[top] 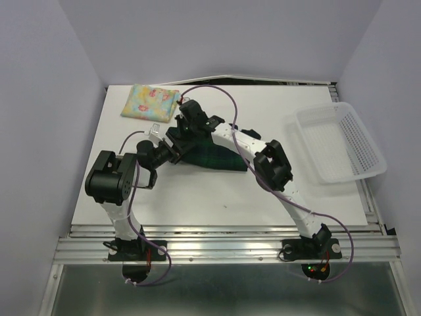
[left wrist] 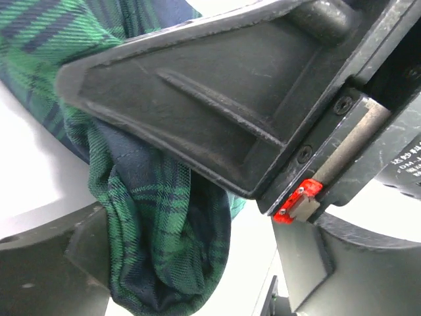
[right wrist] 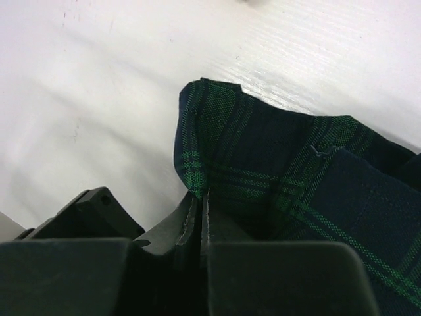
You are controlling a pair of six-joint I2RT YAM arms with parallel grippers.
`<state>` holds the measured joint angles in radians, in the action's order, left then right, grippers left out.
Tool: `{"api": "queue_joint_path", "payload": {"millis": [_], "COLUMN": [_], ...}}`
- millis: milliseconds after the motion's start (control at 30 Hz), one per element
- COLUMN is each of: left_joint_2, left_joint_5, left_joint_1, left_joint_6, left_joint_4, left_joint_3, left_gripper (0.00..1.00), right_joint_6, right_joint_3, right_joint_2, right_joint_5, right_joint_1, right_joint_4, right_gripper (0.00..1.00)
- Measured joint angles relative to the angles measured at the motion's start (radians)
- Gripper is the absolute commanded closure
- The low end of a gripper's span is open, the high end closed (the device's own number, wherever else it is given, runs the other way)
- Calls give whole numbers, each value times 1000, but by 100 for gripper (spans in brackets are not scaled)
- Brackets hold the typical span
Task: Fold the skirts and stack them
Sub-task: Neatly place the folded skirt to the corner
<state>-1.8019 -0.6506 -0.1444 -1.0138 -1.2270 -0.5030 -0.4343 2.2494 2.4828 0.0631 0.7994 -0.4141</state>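
Note:
The plaid skirt (top: 220, 159) lies bunched at the table's middle, partly under both arms. In the right wrist view my right gripper (right wrist: 202, 197) has its jaws pressed together on an edge of the plaid skirt (right wrist: 283, 178). In the top view the right gripper (top: 179, 138) sits over the skirt's left end. My left gripper (top: 175, 155) is right beside it. In the left wrist view the left gripper (left wrist: 191, 263) stands wide open, with a fold of the plaid skirt (left wrist: 158, 243) hanging between its fingers. The pale yellow flowered skirt (top: 150, 102) lies folded at the back left.
A white mesh basket (top: 368, 141) stands at the table's right edge. The right gripper's black body (left wrist: 217, 99) fills the top of the left wrist view, very close to the left gripper. Grey walls enclose the table on three sides.

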Motion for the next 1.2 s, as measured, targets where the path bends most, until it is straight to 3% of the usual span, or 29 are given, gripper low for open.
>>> {"api": "queue_joint_path", "payload": {"millis": [200, 433, 1200], "left_joint_2": [-5, -1, 32], "left_joint_5": [62, 132, 242], "left_joint_1": [-35, -53, -82], "left_joint_6": [-3, 43, 192], "left_joint_4": [-10, 59, 352], "left_joint_3": [0, -24, -101], "left_gripper": [20, 11, 5], "right_joint_6": [-4, -3, 11], "right_joint_3": [2, 2, 2], "right_joint_2": [0, 0, -6], "right_joint_5": [-8, -34, -76], "right_joint_1": [-1, -8, -26], "right_joint_4": [-3, -4, 0], "right_gripper": [99, 99, 99]}}
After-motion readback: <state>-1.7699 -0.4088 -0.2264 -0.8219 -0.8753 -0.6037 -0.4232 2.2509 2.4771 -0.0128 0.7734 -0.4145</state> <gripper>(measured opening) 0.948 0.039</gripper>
